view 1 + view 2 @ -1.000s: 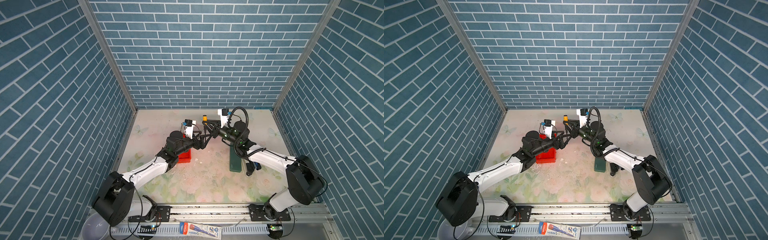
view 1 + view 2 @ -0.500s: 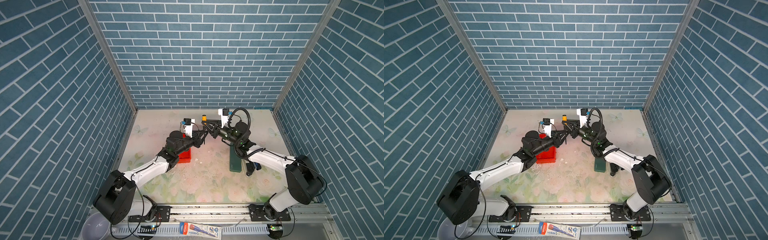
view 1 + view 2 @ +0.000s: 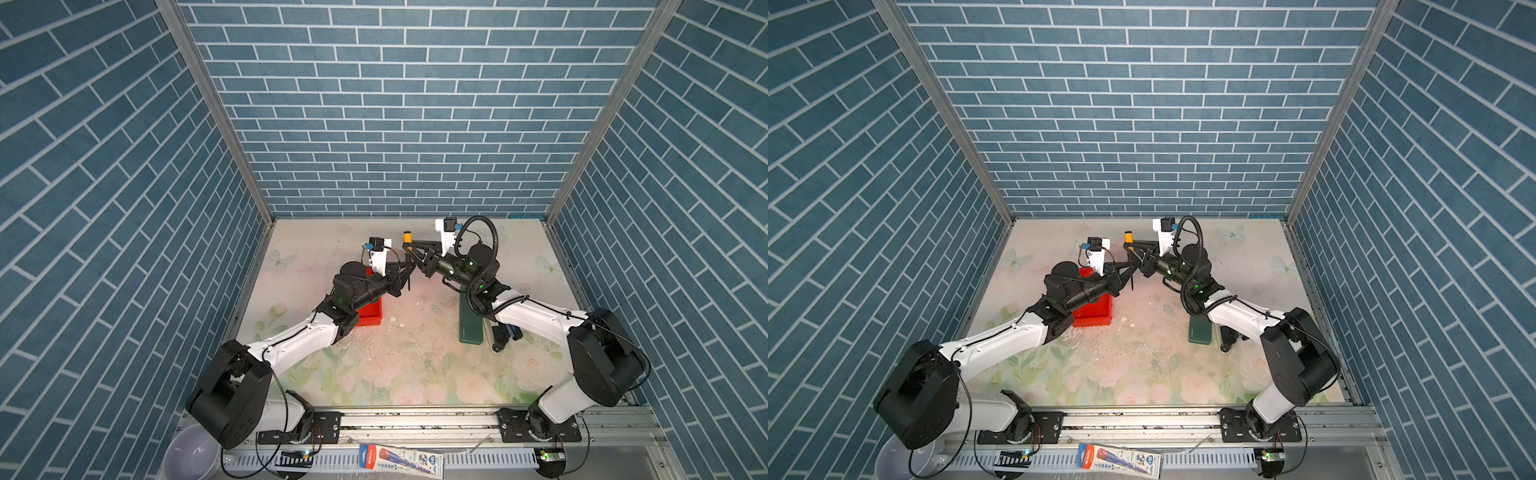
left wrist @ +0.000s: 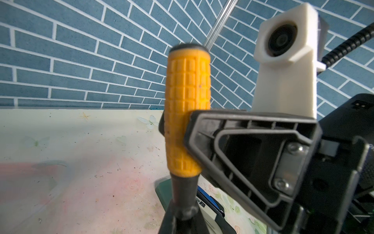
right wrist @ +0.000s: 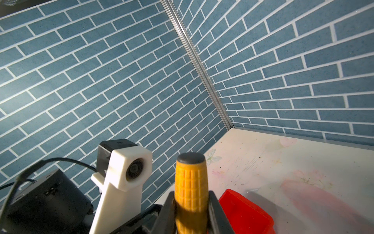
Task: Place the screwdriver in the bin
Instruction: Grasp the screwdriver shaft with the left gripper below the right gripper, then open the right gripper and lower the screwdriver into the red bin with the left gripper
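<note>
The screwdriver (image 3: 407, 237) stands upright in mid-air above the table's middle, orange-yellow handle up and thin black shaft down. My right gripper (image 3: 407, 248) is shut on the handle (image 5: 191, 186), with a finger pressed close on each side. Reaching in from the left, my left gripper (image 3: 409, 272) is shut on the black shaft just under the handle (image 4: 187, 113). The red bin (image 3: 368, 322) sits on the table below and to the left, mostly hidden under my left arm; its corner (image 5: 247, 214) shows in the right wrist view. Both top views show the two grippers meeting tip to tip.
A dark green oblong case (image 3: 469, 324) lies under the right arm, with a blue-and-black tool (image 3: 505, 334) beside it on its right. A translucent bowl (image 3: 189, 455) and a flat printed package (image 3: 401, 457) sit in front of the rail. Brick walls close three sides.
My left gripper, open around the shaft a second ago, has closed on it. The right gripper has stayed on the handle, and both arms have hardly moved.
</note>
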Controlling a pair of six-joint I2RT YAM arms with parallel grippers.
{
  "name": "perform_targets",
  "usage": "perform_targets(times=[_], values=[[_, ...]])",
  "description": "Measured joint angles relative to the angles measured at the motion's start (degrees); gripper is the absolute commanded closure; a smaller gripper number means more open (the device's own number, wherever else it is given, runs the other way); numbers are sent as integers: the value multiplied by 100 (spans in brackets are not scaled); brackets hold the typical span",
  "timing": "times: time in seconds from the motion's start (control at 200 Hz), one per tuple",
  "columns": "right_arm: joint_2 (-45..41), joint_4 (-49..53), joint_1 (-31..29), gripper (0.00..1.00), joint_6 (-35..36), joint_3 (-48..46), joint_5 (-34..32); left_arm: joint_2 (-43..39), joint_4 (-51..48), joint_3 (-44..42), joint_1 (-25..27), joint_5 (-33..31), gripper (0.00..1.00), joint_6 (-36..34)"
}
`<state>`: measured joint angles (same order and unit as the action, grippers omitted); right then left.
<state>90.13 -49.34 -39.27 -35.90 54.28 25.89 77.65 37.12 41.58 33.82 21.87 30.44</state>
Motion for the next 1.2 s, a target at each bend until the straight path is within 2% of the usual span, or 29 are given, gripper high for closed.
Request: perform_targets(times=[0.19, 0.285, 0.4, 0.64, 0.83, 0.97, 1.2], values=[[-31, 177, 44, 18, 179, -103, -136, -127, -518, 0, -70, -380, 100, -188], [-127, 601, 44, 8, 501, -114, -208, -398, -1176, 13, -103, -697, 100, -463], [-337, 997, 44, 1, 927, -114, -278, -791, -2181, 133, -151, -1113, 100, -861], [-540, 1631, -50, 1, 1674, -114, -361, -997, -4454, 813, -271, -2120, 100, -1703], [-540, 2149, -310, 1, 2184, -114, -393, -846, -5794, 929, -577, -2487, 100, -1827], [-540, 2503, -562, 1, 2695, -114, -415, -448, -6282, 981, -780, -2505, 100, -1821], [-415, 3101, -909, 1, 3475, -101, -485, 485, -6531, 1414, -885, -2498, 100, -1939]])
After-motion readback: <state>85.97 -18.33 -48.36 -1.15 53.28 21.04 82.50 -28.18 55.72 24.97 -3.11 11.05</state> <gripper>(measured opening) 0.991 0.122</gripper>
